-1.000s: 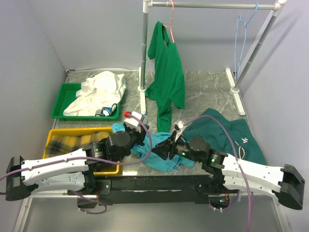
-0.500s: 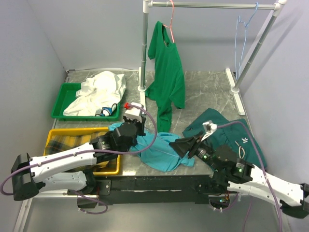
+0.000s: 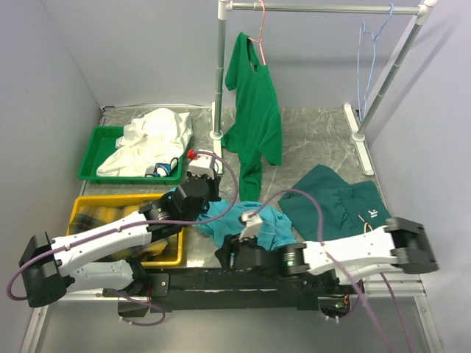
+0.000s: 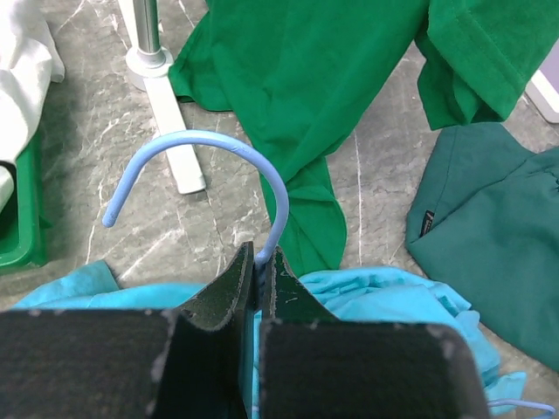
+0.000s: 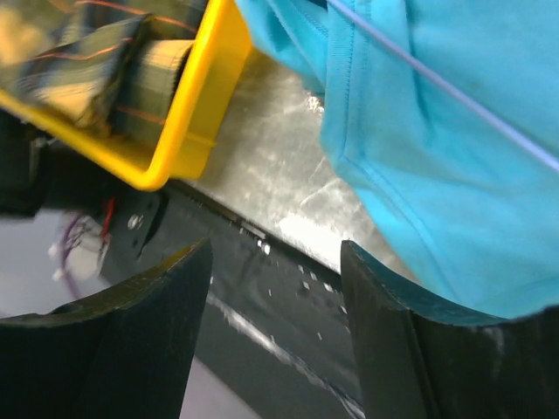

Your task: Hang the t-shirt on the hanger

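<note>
Left wrist shows your left pincer [image 4: 260, 255] clamped on the thin light-blue wire hanger [image 4: 210, 135], turquoise cloth t-shirt [image 4: 384, 305] seemingly only partly on; right pincer [image 5: 275, 253] apart, empty.

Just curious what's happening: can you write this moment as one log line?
left pincer: shut on light-blue hanger | right pincer: open, empty | turquoise t-shirt: bunched on table, not yet hung

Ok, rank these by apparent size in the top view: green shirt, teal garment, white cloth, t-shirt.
Largest: green shirt and teal garment, about equal, can't rank.
Then white cloth.
Smallest: t-shirt, partly hidden under the arms.
</note>
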### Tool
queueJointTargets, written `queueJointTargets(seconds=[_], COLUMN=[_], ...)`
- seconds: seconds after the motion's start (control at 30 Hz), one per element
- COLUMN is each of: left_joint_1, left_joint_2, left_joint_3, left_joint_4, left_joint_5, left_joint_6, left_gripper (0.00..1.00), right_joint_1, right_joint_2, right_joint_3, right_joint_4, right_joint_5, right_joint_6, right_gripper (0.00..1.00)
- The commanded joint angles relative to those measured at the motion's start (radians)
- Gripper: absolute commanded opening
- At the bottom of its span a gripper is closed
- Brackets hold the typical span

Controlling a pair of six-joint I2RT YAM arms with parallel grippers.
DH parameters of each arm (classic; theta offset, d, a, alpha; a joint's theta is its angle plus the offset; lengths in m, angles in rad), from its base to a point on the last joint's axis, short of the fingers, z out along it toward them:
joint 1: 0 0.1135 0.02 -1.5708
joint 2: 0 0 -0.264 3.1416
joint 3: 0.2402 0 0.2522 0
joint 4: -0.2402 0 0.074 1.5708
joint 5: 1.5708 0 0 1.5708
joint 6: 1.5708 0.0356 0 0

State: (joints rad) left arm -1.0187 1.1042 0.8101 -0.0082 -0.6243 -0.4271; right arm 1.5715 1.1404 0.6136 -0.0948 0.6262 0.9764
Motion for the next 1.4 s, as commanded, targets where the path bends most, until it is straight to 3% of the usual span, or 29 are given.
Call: queueJointTargets(seconds=[0.0, 0.17, 0.57, 0.97, 1.03, 1.1, 1.13, 1.17, 1.23, 1.37], left_joint_1=[0.011, 0.012, 0.014, 0.014, 0.014, 0.014, 0.014, 0.014, 0.014, 0.016], left_joint_2=[-0.030, -0.038, -0.049, -0.052, -0.052, -0.056, -0.056, -0.053, -0.052, -0.056], left_joint_3=[0.034, 0.031, 0.020, 0.014, 0.015, 0.011, 0.009, 0.009, 0.009, 0.014], left_joint_4=[0.013, 0.014, 0.019, 0.020, 0.020, 0.022, 0.024, 0.022, 0.020, 0.020], left_joint_5=[0.032, 0.044, 0.055, 0.064, 0.064, 0.063, 0.061, 0.058, 0.051, 0.040], left_joint_6=[-0.024, -0.027, -0.032, -0.035, -0.032, -0.032, -0.030, -0.032, -0.035, -0.041], left_gripper=[0.01, 0.01, 0.01, 0.01, 0.01, 0.01, 0.01, 0.01, 0.01, 0.01], right_joint_1=[-0.028, -0.123, -0.148, -0.163, -0.160, -0.160, -0.160, -0.160, -0.159, -0.139], right_joint_2=[0.168, 0.289, 0.436, 0.602, 0.613, 0.604, 0.582, 0.567, 0.517, 0.431], right_joint_3=[0.132, 0.140, 0.267, 0.369, 0.373, 0.356, 0.347, 0.328, 0.311, 0.272], right_joint_4=[-0.002, 0.059, -0.068, -0.223, -0.253, -0.264, -0.264, -0.269, -0.283, -0.316], right_joint_5=[0.071, -0.057, 0.035, 0.112, 0.136, 0.145, 0.153, 0.158, 0.162, 0.187], right_joint_6=[0.122, 0.145, 0.196, 0.260, 0.280, 0.303, 0.308, 0.314, 0.324, 0.335], right_gripper=[0.69, 0.70, 0.73, 0.64, 0.60, 0.46, 0.36, 0.18, 0.04, 0.00])
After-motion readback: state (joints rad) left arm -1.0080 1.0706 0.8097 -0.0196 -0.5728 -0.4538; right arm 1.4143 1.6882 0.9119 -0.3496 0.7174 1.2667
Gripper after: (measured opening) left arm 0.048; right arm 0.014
